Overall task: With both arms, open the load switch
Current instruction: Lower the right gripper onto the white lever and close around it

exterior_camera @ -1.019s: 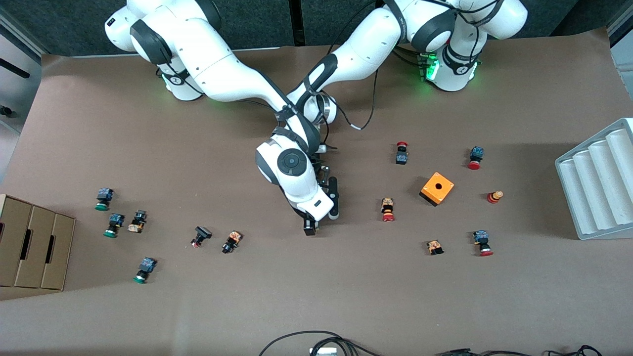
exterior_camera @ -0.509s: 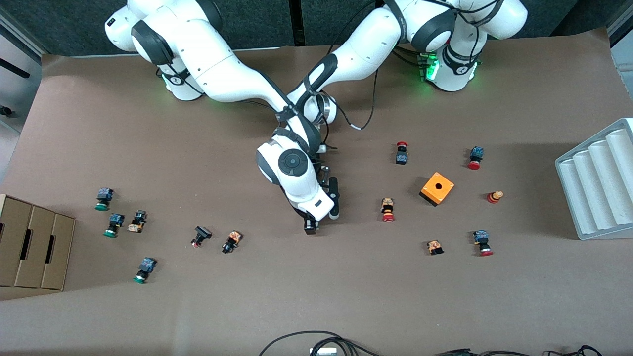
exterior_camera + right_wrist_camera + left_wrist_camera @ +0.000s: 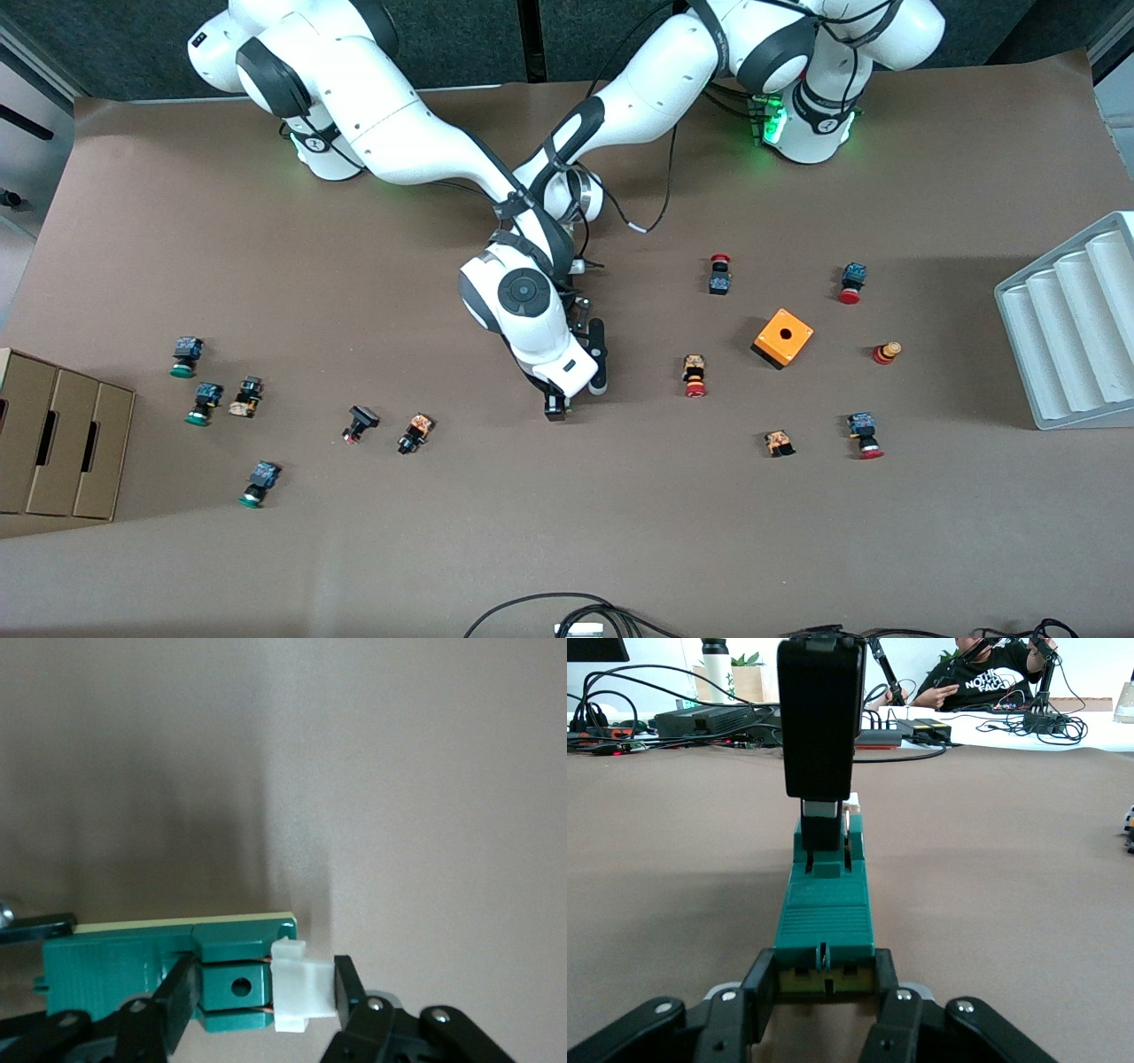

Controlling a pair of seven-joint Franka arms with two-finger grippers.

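Note:
The load switch [image 3: 826, 921] is a narrow dark-green block lying on the brown table, with a small white piece [image 3: 297, 992] at one end. My left gripper [image 3: 824, 1001] is shut on the end nearer the robots' bases, one finger on each side. My right gripper [image 3: 266, 997] comes down over the white-piece end. One of its fingers [image 3: 182, 992] rests against the green part, and the other stands right beside the white piece. In the front view the right arm's hand [image 3: 532, 323] covers the switch and the left gripper; only the right gripper's tips [image 3: 555, 406] show.
An orange cube [image 3: 783, 338] and several red-capped push buttons [image 3: 695, 376] lie toward the left arm's end. Green-capped buttons [image 3: 186, 356] and a cardboard box [image 3: 62, 443] sit toward the right arm's end. A white ridged tray [image 3: 1072, 328] stands at the table's edge.
Both arms stay almost where they were, and the switch has not shifted. No other movement shows in the front view.

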